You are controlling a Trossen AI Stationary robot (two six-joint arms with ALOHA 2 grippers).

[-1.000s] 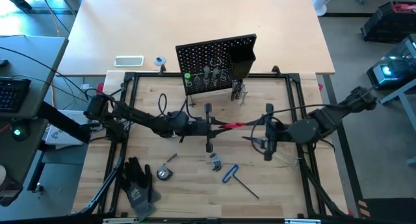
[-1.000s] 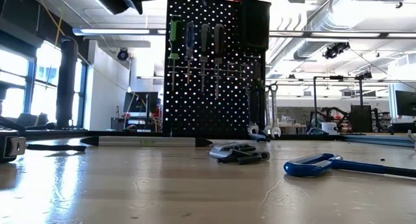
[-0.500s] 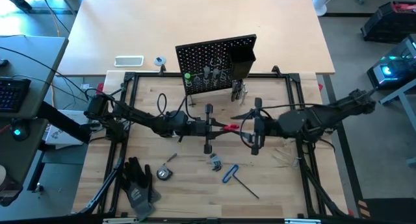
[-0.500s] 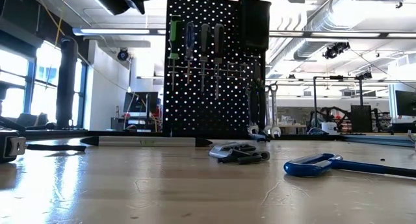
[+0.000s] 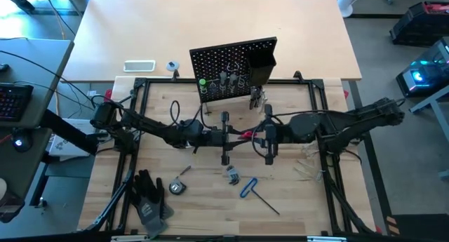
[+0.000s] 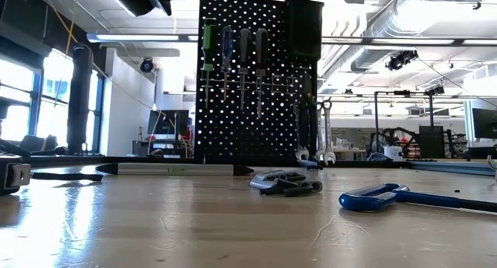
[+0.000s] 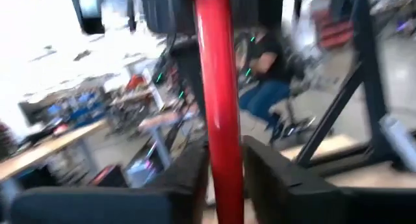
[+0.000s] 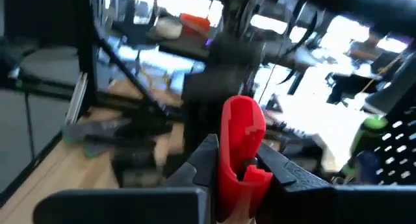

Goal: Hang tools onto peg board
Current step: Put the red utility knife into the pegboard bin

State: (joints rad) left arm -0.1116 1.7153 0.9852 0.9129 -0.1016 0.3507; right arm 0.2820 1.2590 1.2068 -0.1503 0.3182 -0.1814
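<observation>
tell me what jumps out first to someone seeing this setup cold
The two claws meeting mid-table, the left claw and right claw both gripping one red tool held in the air between them. Behind them stands the black peg board, already hung with screwdrivers and wrenches. Nearer the front edge lie a blue-handled hex key and black gloves.

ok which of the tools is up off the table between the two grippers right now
The red-black flat tool. It is held in the air between the left gripper and the right gripper; the blue-handled hex key lies on the table.
</observation>
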